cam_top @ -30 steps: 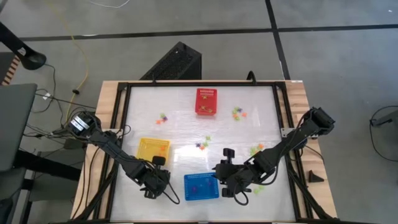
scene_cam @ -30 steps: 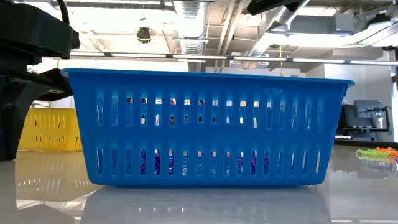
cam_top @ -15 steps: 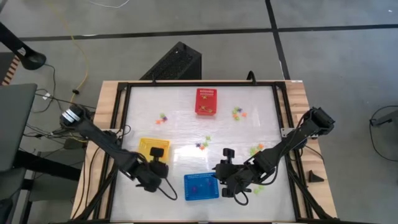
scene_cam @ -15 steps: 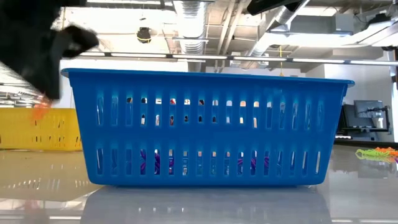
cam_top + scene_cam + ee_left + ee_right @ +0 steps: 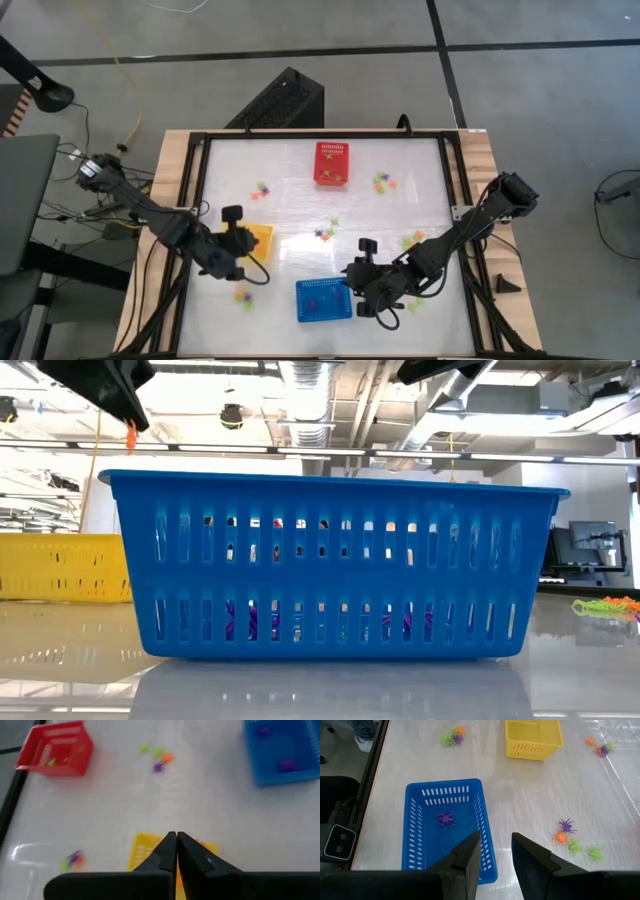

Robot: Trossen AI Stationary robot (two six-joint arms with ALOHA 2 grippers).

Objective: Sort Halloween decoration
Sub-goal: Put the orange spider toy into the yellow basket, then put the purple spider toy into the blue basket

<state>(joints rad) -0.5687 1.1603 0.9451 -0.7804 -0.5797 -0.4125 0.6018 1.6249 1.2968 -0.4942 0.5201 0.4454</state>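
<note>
The left gripper (image 5: 238, 240) is seen raised over the yellow basket (image 5: 257, 236) at the bench's left, its jaws closed; in the low view a small orange decoration (image 5: 130, 435) hangs from them, long axis upright, though the grip itself cannot be made out. A second earlier this gripper sat lower and nearer the bench's front edge. Scattered trinkets (image 5: 241, 296) lie on the white bench (image 5: 290, 205) below it, too small for their direction to be told. More are seen near the centre (image 5: 324, 232) and beside the red basket (image 5: 331, 162). In the blue basket (image 5: 322, 300) a purple spider (image 5: 445, 818) lies flat, legs splayed. The right gripper (image 5: 358, 292) is held just beside that basket, unmoved, jaws parted and empty. Grey floor and cables surround the bench; ceiling ducts (image 5: 310, 390) and a monitor (image 5: 590, 545) show beyond.
</note>
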